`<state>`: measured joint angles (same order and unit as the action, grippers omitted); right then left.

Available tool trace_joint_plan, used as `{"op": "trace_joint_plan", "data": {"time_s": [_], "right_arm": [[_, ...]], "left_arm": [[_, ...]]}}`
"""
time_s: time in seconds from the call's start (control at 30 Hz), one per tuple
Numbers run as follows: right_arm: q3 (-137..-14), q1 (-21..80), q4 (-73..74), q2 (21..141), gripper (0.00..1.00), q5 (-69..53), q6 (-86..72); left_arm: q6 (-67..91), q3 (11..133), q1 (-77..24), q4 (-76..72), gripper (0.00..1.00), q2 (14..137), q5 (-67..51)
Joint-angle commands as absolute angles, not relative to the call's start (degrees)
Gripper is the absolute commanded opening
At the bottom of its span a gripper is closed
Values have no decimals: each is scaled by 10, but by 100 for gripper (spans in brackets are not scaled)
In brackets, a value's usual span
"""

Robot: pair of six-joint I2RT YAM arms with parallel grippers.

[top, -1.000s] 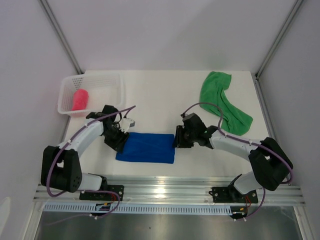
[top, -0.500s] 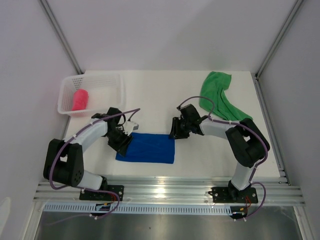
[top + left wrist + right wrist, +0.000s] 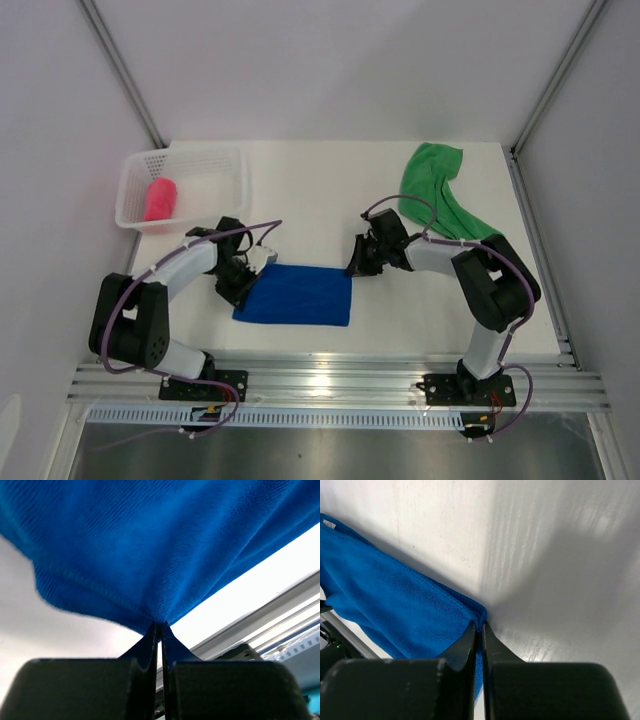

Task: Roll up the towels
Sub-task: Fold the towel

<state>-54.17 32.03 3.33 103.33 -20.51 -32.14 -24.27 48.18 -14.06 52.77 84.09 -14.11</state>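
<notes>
Closed within the last second, both sides, from about half open to fully pinched. Clamped in the left tool (image 3: 159, 627): a gathered fold of the blue towel (image 3: 295, 295) at its near-left corner, cloth puckering out from the shut fingertips. Nipped by the right tool (image 3: 479, 629), jaws together: the far-right corner edge of that same towel. Otherwise lying flat on the white surface (image 3: 310, 190) between the arms. Further off: green towel (image 3: 440, 200) crumpled far right, pink towel (image 3: 160, 198) rolled inside the basket (image 3: 225, 165) far left.
</notes>
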Motion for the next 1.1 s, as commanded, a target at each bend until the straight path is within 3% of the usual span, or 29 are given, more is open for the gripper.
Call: {"op": "trace_joint_plan", "data": {"time_s": [0.0, 0.13, 0.2, 0.27, 0.5, 0.6, 0.83, 1.07], "right_arm": [[-548, 308, 21, 1022, 1, -201, -316], [-563, 308, 40, 1021, 8, -193, -292], [-568, 311, 57, 1019, 29, -192, -280], [-580, 316, 82, 1002, 38, -165, -252], [-570, 418, 179, 850, 40, 21, -122], [-546, 492, 178, 824, 36, 28, -76], [-585, 596, 206, 914, 33, -26, -10], [-616, 614, 239, 970, 34, -3, -3]], "left_arm": [[-270, 502, -127, 548, 1, 810, -119], [-272, 513, -100, 550, 1, 807, -120], [-272, 512, -98, 550, 1, 814, -126], [-272, 513, -98, 556, 1, 824, -154], [-266, 507, -98, 552, 1, 835, -161], [-266, 505, -98, 555, 1, 837, -157], [-261, 512, -98, 555, 1, 842, -156], [-262, 511, -98, 555, 1, 839, -157]]}}
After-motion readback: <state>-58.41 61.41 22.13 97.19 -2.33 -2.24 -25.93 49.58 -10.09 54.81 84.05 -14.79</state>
